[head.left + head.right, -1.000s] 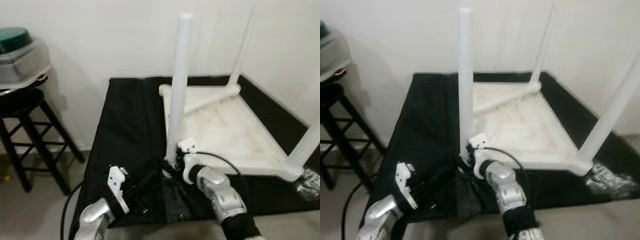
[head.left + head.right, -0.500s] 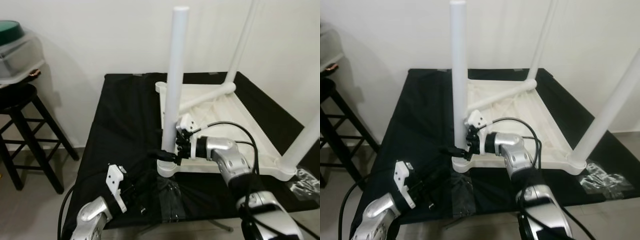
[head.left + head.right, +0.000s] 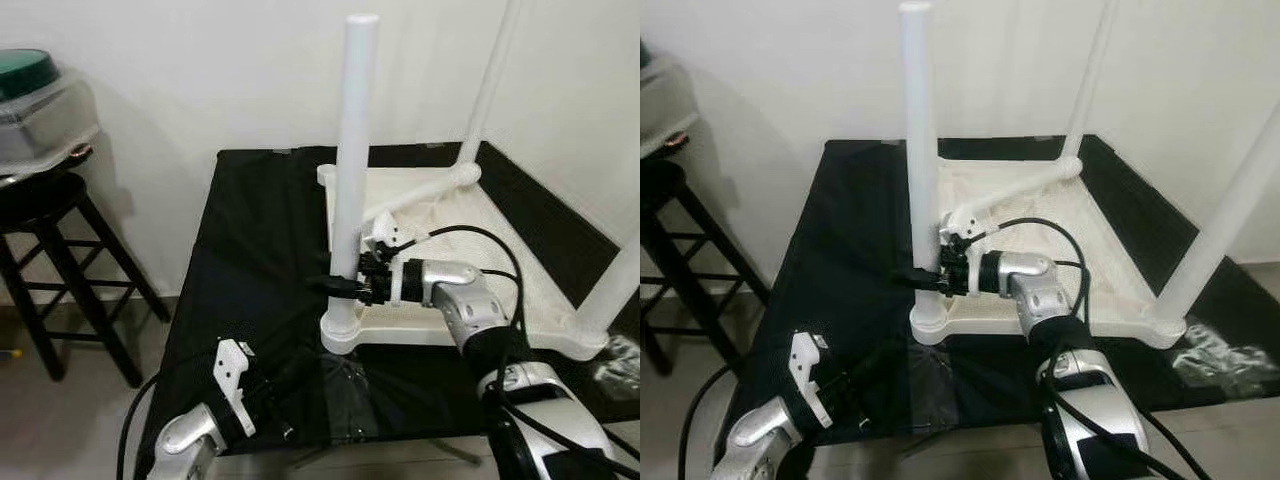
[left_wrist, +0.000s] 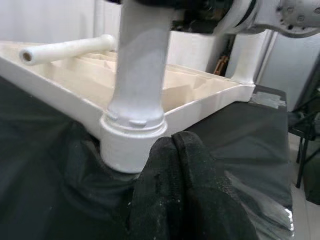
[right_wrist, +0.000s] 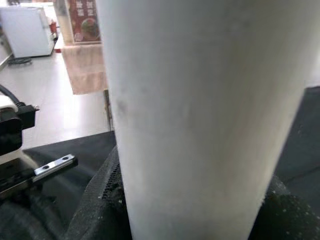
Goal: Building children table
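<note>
At the near edge of the black-draped bench (image 3: 250, 250), the left gripper (image 3: 290, 385) hovers low over the cloth, its two black fingers (image 4: 185, 190) pressed together with nothing between them, their tips just short of the round socket at the near left corner of the children table (image 3: 470, 260). A patch of clear tape (image 3: 345, 400) shines on the cloth just beside it.

The white table lies upside down on the right half of the bench, underside up. From its near left corner the nearest leg (image 3: 350, 170) rises upright. The right gripper (image 3: 345, 285) reaches in from the right and clamps this leg a little above the socket, one finger on either side and tight against the white tube, as the right wrist view shows. A black cable (image 3: 480, 240) loops over the silver forearm.

Another leg (image 3: 610, 290) stands at the near right corner, beside crumpled clear plastic (image 3: 615, 365). A third leg (image 3: 490, 85) rises at the far right corner, and a loose white tube (image 3: 425, 190) lies slanting across the underside toward that corner.

Off the left edge of the bench stands a black stool (image 3: 50, 270) carrying a clear container with a green lid (image 3: 35, 110).
</note>
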Robot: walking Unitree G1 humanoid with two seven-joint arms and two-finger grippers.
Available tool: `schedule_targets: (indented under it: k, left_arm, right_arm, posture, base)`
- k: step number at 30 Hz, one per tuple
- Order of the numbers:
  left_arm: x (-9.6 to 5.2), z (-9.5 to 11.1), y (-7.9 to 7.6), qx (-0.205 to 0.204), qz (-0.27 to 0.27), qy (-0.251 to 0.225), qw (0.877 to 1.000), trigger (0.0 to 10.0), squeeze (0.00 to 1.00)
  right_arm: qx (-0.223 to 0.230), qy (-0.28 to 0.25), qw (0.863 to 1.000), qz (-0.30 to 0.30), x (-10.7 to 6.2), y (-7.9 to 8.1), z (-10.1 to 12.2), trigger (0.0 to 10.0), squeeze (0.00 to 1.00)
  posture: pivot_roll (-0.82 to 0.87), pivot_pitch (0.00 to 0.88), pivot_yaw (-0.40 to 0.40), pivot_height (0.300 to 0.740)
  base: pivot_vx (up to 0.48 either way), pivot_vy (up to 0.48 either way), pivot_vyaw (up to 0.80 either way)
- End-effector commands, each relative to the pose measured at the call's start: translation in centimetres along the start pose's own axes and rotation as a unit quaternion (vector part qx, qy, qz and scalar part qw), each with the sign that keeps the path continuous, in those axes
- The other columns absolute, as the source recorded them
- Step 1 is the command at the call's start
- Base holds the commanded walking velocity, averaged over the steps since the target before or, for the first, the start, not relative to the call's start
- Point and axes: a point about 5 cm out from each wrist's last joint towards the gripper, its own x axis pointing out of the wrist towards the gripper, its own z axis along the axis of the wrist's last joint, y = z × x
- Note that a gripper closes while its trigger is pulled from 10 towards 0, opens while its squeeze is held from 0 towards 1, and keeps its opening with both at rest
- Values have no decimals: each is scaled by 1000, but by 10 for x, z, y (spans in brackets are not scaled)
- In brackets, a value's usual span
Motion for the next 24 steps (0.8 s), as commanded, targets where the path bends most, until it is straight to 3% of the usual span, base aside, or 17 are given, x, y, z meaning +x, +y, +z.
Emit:
schedule_targets:
  k: [1,4,5,6,7,8,9,10,11,12,17,23,24]
  left_arm:
    - [-1,-2,-2,-4,-15,12,1000,10000,0]
    - [-2,-3,-2,-3,-18,15,1000,10000,0]
    - [-2,-3,-1,-1,-19,16,1000,10000,0]
    - [-2,-3,-1,-1,-19,16,1000,10000,0]
    - [-2,-2,0,2,-16,17,1000,10000,0]
    - [-2,-2,0,2,-16,17,1000,10000,0]
    - [-1,-1,3,6,-11,18,1000,10000,0]
    - [-1,-1,3,6,-11,18,1000,10000,0]
    - [0,-1,5,11,-6,19,1000,10000,0]
    - [0,0,7,15,-3,22,1000,10000,0]
    - [2,1,11,17,2,24,1000,10000,0]
    - [5,2,14,17,1,25,1000,10000,0]
    - [6,3,14,18,5,23,1000,10000,0]
  right_arm:
    - [8,45,998,-35,10,10,-28,0,0]
    - [10,49,996,-69,16,12,-34,0,0]
    - [15,53,991,-124,23,14,-39,0,0]
    - [15,53,991,-124,23,14,-39,0,0]
    - [77,25,954,-288,33,26,-55,0,0]
    - [77,25,954,-288,33,26,-55,0,0]
    - [136,31,917,-373,36,39,-73,0,0]
    - [136,31,917,-373,36,39,-73,0,0]
    - [152,41,893,-421,36,43,-81,0,0]
    - [143,40,883,-446,36,41,-80,0,0]
    - [122,28,887,-444,45,40,-72,0,0]
    - [114,48,891,-437,49,42,-76,0,0]
    - [112,50,893,-434,49,45,-75,10000,0]
  posture:
    - [70,0,40,740]
    - [65,0,41,740]
    - [65,0,41,740]
    - [65,0,41,740]
    - [71,0,43,740]
    - [71,0,43,740]
    - [50,0,65,740]
    - [50,0,65,740]
    - [53,0,67,740]
    - [43,0,77,740]
    - [11,0,112,740]
    - [27,0,87,740]
    - [38,0,73,740]
  base:
    - [0,0,0]
    - [0,0,0]
    - [0,0,0]
    - [0,0,0]
    - [0,0,0]
    - [0,0,0]
    - [0,0,0]
    - [0,0,0]
    - [0,0,0]
    - [0,0,0]
    - [0,0,0]
    - [0,0,0]
    - [0,0,0]
